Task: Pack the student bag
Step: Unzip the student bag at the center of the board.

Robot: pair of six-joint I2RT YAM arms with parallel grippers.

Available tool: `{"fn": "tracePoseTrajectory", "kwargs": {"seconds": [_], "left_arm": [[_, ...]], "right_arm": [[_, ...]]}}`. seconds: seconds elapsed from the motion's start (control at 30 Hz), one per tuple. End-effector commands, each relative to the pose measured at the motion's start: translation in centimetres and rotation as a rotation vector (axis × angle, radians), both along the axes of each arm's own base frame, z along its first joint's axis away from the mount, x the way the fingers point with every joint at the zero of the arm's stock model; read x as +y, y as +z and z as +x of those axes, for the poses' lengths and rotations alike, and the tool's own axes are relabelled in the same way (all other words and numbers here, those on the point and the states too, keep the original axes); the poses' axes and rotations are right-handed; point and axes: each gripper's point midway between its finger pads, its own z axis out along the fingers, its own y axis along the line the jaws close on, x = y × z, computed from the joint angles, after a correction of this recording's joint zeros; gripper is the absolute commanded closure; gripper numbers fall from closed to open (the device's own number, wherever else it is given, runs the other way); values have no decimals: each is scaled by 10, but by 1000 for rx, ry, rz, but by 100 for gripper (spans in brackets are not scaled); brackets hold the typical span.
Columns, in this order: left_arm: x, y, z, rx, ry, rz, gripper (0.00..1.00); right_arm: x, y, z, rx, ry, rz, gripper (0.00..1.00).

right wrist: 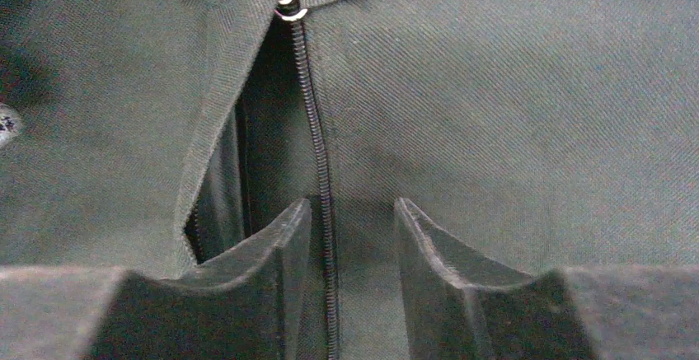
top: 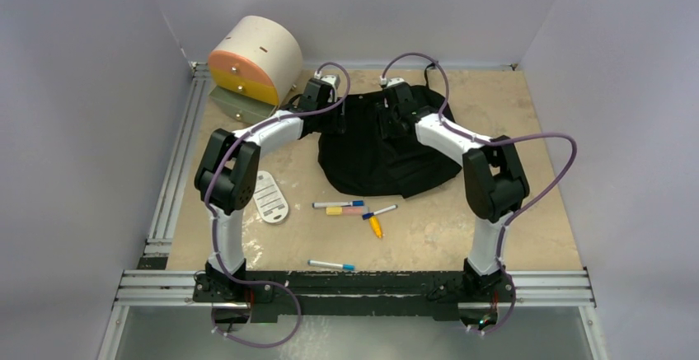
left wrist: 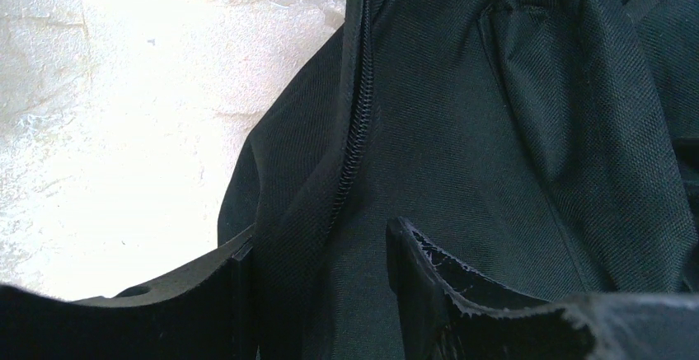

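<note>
The student bag [top: 379,158] is a soft black backpack lying flat at the table's middle back. My left gripper [top: 332,117] is at its upper left edge. In the left wrist view its jaws [left wrist: 321,236] stand apart, with a raised flap of the bag [left wrist: 462,129] and its zipper teeth [left wrist: 354,142] between them. My right gripper [top: 394,125] is on the bag's top middle. Its jaws [right wrist: 353,208] are apart astride the zipper line [right wrist: 317,154], next to a slit opening [right wrist: 227,187] below the slider [right wrist: 287,2].
A cream-and-orange drawer box [top: 251,63] stands at the back left. In front of the bag lie several markers [top: 338,204] and a yellow piece [top: 376,227]. Another blue marker [top: 331,264] lies near the front rail. A white oval card [top: 269,197] lies by the left arm.
</note>
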Motion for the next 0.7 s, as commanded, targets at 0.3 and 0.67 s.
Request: {"fn": "tracePoseTrajectory", "kwargs": {"seconds": [0.3, 0.67], "left_arm": [[-14, 12, 5, -38, -51, -43, 49], [-11, 20, 5, -55, -39, -42, 49]], "right_arm": [[-58, 2, 12, -59, -229, -169, 85], [-57, 50, 19, -141, -218, -50, 100]]}}
